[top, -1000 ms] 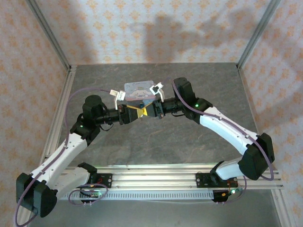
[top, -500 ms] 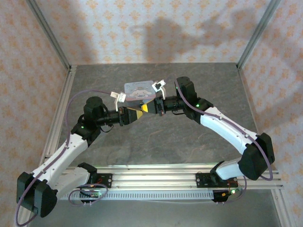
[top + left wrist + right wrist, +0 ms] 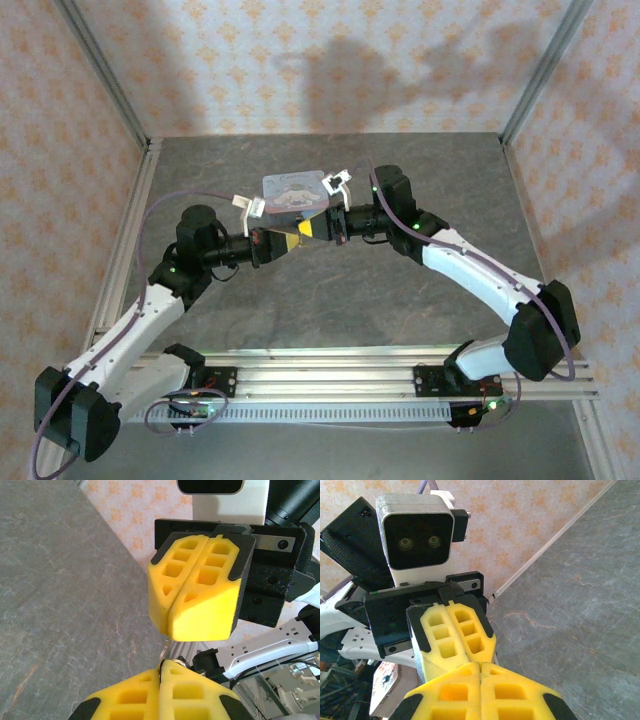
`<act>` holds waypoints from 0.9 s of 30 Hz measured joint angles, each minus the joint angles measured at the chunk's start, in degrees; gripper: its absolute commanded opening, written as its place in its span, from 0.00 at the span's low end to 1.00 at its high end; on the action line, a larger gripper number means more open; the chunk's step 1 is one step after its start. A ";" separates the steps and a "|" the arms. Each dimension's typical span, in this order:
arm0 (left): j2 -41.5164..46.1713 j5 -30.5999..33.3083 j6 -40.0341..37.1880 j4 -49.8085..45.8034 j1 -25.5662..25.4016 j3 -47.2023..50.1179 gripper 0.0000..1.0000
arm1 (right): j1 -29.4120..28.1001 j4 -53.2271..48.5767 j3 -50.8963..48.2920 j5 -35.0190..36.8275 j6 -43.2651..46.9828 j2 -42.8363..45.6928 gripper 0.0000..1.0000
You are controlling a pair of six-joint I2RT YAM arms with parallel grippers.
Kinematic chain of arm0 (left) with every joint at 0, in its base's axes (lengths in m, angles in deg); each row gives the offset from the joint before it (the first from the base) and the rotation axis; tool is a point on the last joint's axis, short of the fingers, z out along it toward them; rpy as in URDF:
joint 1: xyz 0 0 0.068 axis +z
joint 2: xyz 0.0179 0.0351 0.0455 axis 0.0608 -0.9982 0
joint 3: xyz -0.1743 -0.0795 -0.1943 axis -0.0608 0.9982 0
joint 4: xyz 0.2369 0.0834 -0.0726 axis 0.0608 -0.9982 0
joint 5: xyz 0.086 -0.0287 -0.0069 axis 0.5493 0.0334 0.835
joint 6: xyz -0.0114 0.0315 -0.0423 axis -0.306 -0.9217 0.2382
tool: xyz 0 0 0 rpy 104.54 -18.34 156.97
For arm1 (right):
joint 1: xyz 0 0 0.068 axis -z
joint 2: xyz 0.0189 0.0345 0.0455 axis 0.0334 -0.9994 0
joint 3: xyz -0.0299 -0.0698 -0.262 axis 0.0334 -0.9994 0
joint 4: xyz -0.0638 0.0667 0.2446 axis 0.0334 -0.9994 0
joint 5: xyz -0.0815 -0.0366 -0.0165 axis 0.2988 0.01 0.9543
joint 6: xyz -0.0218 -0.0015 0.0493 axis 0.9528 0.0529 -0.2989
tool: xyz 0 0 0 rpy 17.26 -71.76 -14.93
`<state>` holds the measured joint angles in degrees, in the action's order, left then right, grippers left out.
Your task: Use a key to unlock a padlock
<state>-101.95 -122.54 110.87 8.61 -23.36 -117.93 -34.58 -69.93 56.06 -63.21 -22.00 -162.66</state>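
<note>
Two arms reach in over the grey table [image 3: 330,300] in the overhead view and meet tip to tip above its middle. The left gripper [image 3: 288,238] and the right gripper [image 3: 308,229] both have their yellow fingers pressed together, and the tips are touching or very nearly so. Just behind them lies a light-blue tin [image 3: 295,187] with a picture on its lid. From this height, whatever is between the tips is too small to make out.

From the left wrist, the left gripper [image 3: 162,674] sits at the bottom edge with its two pads closed against each other. A thin, pale sliver of metal, the key [image 3: 165,654], stands up out of the seam between them, its lower end pinched there. Its upper end reaches the tip of the right gripper [image 3: 175,626], which hangs directly above with its fingers also closed flat. The table [image 3: 60,605] and the patterned wall [image 3: 135,510] lie behind on the left.

From the right wrist, the right gripper [image 3: 480,672] has its pads fully together. Whether anything is caught between them cannot be told. The left gripper [image 3: 467,650] points down onto it from above, fingers closed, tips meeting. A pale, printed object shows at the lower left.
</note>
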 measured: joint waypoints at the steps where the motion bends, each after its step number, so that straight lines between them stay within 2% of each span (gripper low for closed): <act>1: 0.13 0.15 -0.17 -0.13 0.00 0.00 0.00 | 0.00 0.17 0.00 -0.02 -0.22 0.00 0.00; 5: 0.22 0.42 -0.94 -0.37 0.00 0.00 0.00 | -0.09 0.35 0.00 0.04 -0.81 0.00 0.01; 10: 0.22 1.25 -2.78 -1.14 0.00 -0.07 0.00 | -0.09 0.35 0.00 0.07 -1.60 -0.33 0.14; 13: 0.22 1.73 -3.06 -2.08 0.00 -0.07 0.00 | -0.09 0.44 0.00 0.02 -2.45 -0.92 0.17; 19: 0.22 1.70 -3.17 -2.51 0.00 -0.07 0.00 | -0.09 1.18 0.00 -0.61 -3.63 -1.75 0.09; 22: 0.20 1.64 -3.17 -2.64 0.00 -0.07 0.00 | -0.09 1.81 0.00 -1.09 -4.26 -2.08 0.00; 27: -0.07 1.64 -3.17 -2.86 0.13 -0.07 0.00 | -0.09 3.37 -0.07 -1.49 -4.81 -2.91 0.00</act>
<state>-102.01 -120.90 107.70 5.75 -23.23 -117.99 -34.67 -66.57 55.99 -64.69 -26.81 -165.57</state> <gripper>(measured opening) 0.048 0.059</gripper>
